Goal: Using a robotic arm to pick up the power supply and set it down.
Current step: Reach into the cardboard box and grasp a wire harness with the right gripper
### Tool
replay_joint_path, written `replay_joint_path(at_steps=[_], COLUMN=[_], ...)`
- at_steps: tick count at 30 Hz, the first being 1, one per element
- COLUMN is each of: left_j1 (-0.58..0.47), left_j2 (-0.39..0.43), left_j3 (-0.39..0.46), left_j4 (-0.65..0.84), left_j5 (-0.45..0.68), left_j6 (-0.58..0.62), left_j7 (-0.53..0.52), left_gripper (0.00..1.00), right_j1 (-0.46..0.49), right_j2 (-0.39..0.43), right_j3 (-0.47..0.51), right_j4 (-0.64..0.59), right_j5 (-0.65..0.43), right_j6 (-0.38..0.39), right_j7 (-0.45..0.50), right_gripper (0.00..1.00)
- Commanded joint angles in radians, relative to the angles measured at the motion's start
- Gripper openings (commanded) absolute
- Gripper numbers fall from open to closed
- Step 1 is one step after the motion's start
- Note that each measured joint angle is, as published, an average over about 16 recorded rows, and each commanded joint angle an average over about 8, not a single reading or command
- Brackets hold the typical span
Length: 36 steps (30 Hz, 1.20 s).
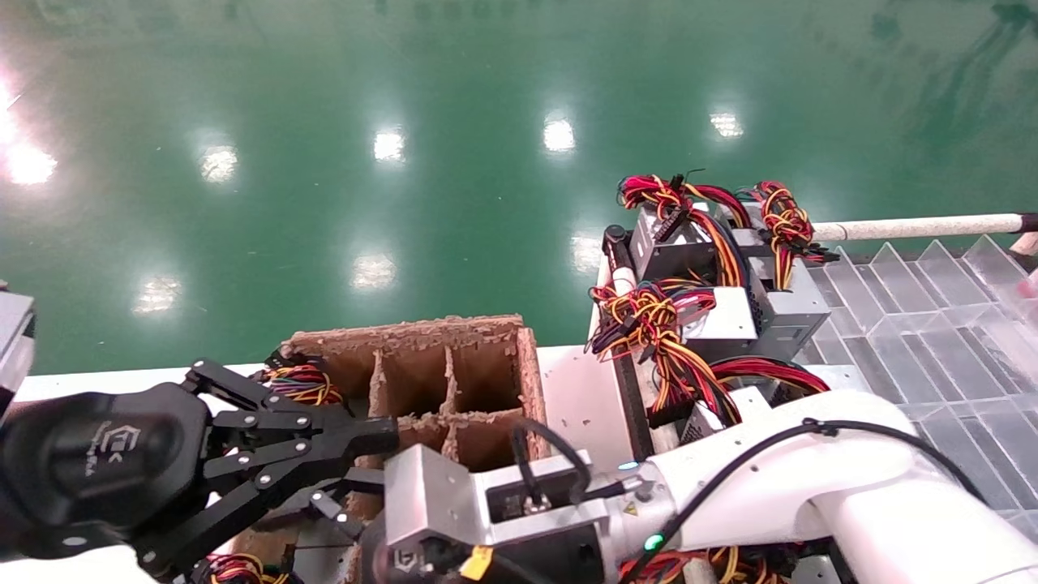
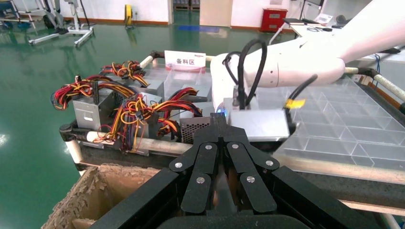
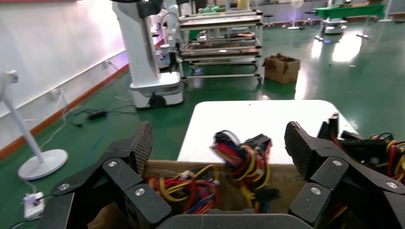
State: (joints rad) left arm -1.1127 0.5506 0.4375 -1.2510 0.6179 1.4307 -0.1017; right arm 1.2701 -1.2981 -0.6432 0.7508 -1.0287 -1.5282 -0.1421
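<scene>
A white tubular robotic arm (image 1: 778, 478) reaches across from the right. Its black right gripper (image 3: 217, 143) hangs wide open over the brown cardboard divider box (image 1: 442, 381), above a bundle of red and yellow wires (image 3: 239, 164) in a compartment. The silver-grey metal power supply (image 1: 762, 312) with a honeycomb vent lies with look-alikes on a cart beside clear plastic divider trays (image 1: 932, 324). The black left gripper (image 1: 357, 442) hovers at the box's near left edge, its thin linkage fingers (image 2: 210, 138) pressed together, holding nothing.
</scene>
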Motion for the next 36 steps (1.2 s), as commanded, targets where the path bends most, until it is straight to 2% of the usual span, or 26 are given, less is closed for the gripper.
replay_joint_path(at_steps=[1,5,7,10,14,15,17,19,36], left_j1=[0.000,0.000,0.000,0.000,0.000,0.000,0.000,0.000,0.000], left_j2=[0.000,0.000,0.000,0.000,0.000,0.000,0.000,0.000,0.000], left_j3=[0.000,0.000,0.000,0.000,0.000,0.000,0.000,0.000,0.000], left_j4=[0.000,0.000,0.000,0.000,0.000,0.000,0.000,0.000,0.000], left_j5=[0.000,0.000,0.000,0.000,0.000,0.000,0.000,0.000,0.000], left_j6=[0.000,0.000,0.000,0.000,0.000,0.000,0.000,0.000,0.000], left_j7=[0.000,0.000,0.000,0.000,0.000,0.000,0.000,0.000,0.000], left_gripper=[0.00,0.00,0.00,0.00,0.00,0.00,0.00,0.00,0.00], right_j1=[0.001,0.010,0.016,0.023,0.029,0.031,0.034,0.039,0.076], right_j2=[-0.017,-0.042,-0.050,-0.057,-0.061,-0.061,-0.062,-0.062,-0.060], right_j3=[-0.001,-0.017,-0.029,-0.052,-0.089,-0.098,-0.119,-0.141,-0.287], right_j4=[-0.023,-0.058,-0.069,-0.079,-0.083,-0.084,-0.084,-0.084,-0.104], right_j5=[-0.004,-0.006,-0.005,0.004,0.025,0.031,0.042,0.053,0.144], right_j6=[0.009,0.023,0.033,0.050,0.076,0.082,0.093,0.104,0.176], right_j7=[-0.026,-0.053,-0.063,-0.076,-0.087,-0.089,-0.093,-0.096,-0.124], right_gripper=[1.00,1.00,0.95,0.69,0.20,0.11,0.02,0.00,0.00])
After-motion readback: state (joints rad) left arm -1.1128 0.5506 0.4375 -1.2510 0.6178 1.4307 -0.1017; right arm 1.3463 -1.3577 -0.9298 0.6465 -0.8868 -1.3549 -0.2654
